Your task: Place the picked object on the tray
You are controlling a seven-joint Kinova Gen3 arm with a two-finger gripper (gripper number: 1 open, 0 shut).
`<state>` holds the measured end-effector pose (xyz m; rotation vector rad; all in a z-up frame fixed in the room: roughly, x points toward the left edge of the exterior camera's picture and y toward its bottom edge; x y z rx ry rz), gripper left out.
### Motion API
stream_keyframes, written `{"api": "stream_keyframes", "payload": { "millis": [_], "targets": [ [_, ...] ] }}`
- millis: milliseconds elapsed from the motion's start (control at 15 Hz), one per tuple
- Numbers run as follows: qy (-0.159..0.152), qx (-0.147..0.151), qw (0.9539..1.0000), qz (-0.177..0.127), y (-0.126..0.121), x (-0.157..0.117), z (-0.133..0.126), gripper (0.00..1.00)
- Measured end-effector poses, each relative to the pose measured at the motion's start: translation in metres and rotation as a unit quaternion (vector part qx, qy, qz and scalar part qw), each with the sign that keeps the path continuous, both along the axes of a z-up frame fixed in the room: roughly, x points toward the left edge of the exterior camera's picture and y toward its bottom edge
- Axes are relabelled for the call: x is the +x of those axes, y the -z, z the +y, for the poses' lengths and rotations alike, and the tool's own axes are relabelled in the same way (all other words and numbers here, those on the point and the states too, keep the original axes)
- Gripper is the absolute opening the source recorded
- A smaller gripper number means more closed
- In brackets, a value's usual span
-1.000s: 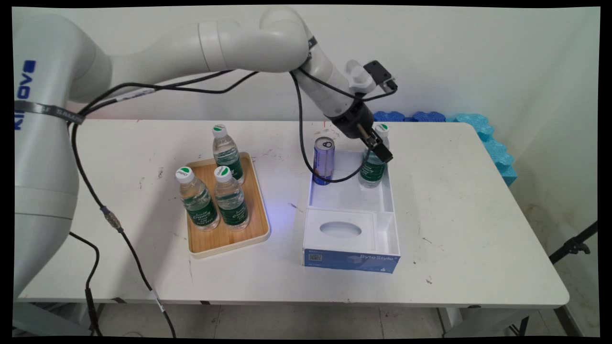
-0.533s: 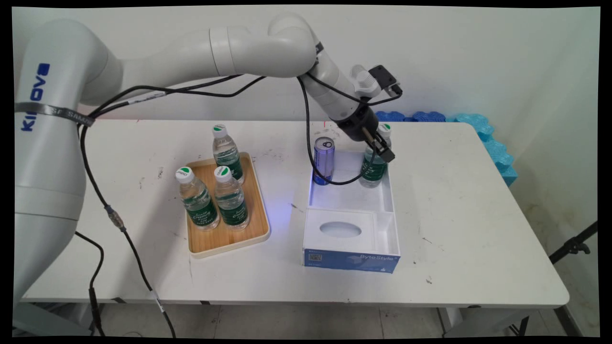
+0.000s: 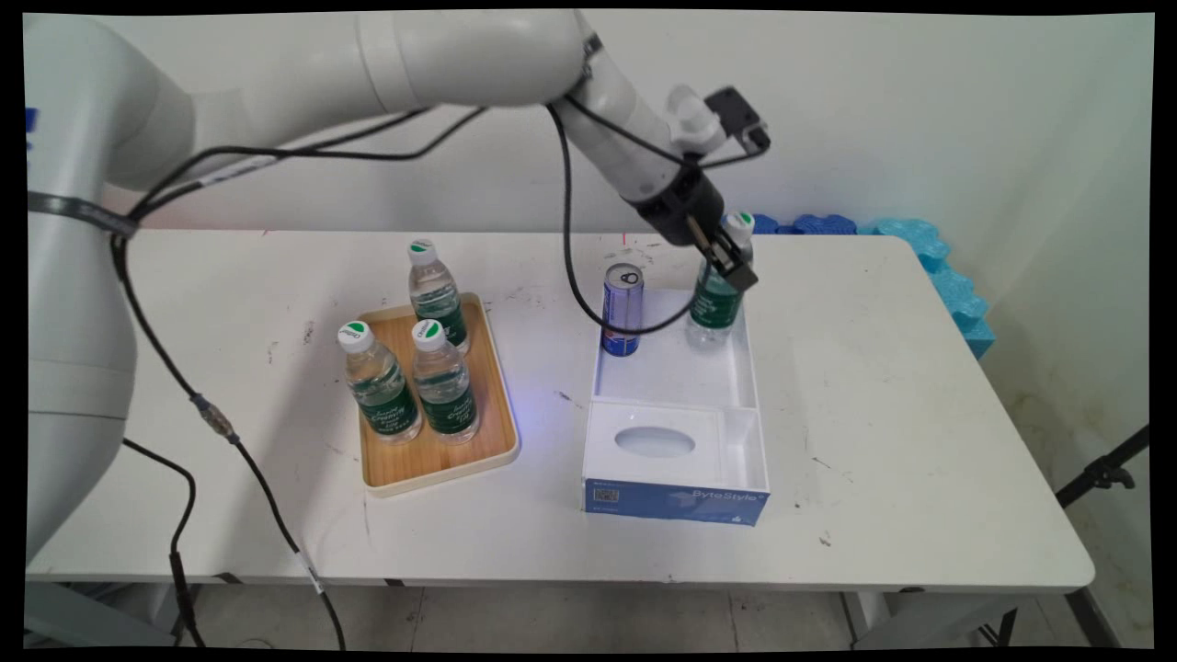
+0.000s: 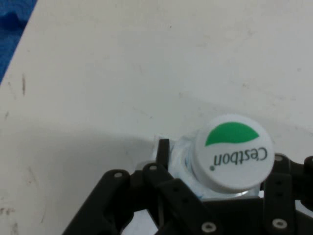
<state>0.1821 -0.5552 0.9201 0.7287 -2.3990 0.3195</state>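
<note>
- Gripper [image 3: 731,260] clamped on water bottle [image 3: 715,303] at its neck, bottle raised, base above white box [image 3: 749,386] far corner.
- Blue can [image 3: 622,310] beside it, in the same compartment.

Robot lab, white table [image 3: 919,441], bare wall [image 3: 919,110]

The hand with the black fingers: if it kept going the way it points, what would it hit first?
The hand is already shut on a water bottle. It points down and rightward, so the white box beneath would probably come first, though depth is unclear.
</note>
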Motion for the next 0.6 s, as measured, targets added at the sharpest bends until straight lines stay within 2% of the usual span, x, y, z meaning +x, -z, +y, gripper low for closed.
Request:
{"api": "stream_keyframes", "payload": {
  "millis": [200,600],
  "targets": [
    [0.011,-0.012,0.9999,0.004,-0.041,0.019,0.018,0.0],
    [0.018,-0.02,0.9996,0.008,-0.119,0.086,0.063,0.0]
  ]
}}
